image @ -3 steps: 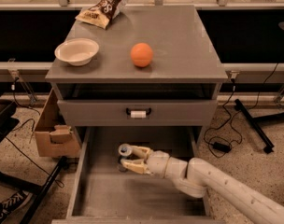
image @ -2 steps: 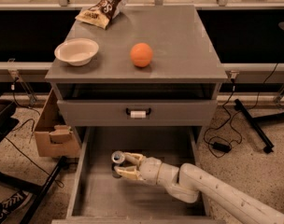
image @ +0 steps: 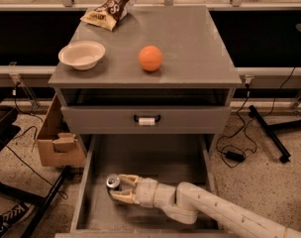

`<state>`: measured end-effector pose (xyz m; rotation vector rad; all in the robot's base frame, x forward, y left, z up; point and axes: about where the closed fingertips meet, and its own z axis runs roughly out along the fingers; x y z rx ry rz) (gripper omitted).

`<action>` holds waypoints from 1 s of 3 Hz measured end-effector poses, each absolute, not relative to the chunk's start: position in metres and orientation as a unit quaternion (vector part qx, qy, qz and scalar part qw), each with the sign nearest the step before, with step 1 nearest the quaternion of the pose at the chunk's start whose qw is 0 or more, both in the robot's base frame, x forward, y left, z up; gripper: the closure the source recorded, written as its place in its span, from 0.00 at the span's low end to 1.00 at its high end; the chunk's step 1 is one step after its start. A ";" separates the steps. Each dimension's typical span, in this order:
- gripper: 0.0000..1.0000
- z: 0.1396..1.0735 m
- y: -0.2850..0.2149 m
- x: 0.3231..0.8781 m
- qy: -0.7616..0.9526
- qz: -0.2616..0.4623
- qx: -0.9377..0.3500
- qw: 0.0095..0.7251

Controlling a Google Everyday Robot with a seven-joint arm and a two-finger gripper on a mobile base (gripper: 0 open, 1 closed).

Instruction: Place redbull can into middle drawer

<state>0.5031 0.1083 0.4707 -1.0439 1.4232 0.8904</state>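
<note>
The middle drawer [image: 155,157] is pulled wide open below the cabinet, its bare grey floor showing. My gripper [image: 119,188] reaches in from the lower right and sits low over the drawer's front left part. It is shut on the redbull can [image: 113,183], whose shiny silver top shows between the pale fingers [image: 128,179]. The can's body is mostly hidden by the fingers. Whether the can touches the drawer floor I cannot tell.
On the cabinet top [image: 190,43] lie an orange ball [image: 150,58], a white bowl [image: 81,54] and a brown crisp bag [image: 111,7]. A closed drawer front with black handle [image: 146,119] sits above. A cardboard box [image: 59,138] stands left; cables lie right.
My arm has moved left and toward the drawer's front, carrying the can with it, and now sits lower in the drawer.
</note>
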 end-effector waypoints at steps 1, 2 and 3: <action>1.00 0.452 0.123 0.496 0.603 0.383 -0.454 0.532; 0.86 0.449 0.126 0.495 0.603 0.385 -0.457 0.528; 0.63 0.449 0.126 0.495 0.603 0.385 -0.457 0.528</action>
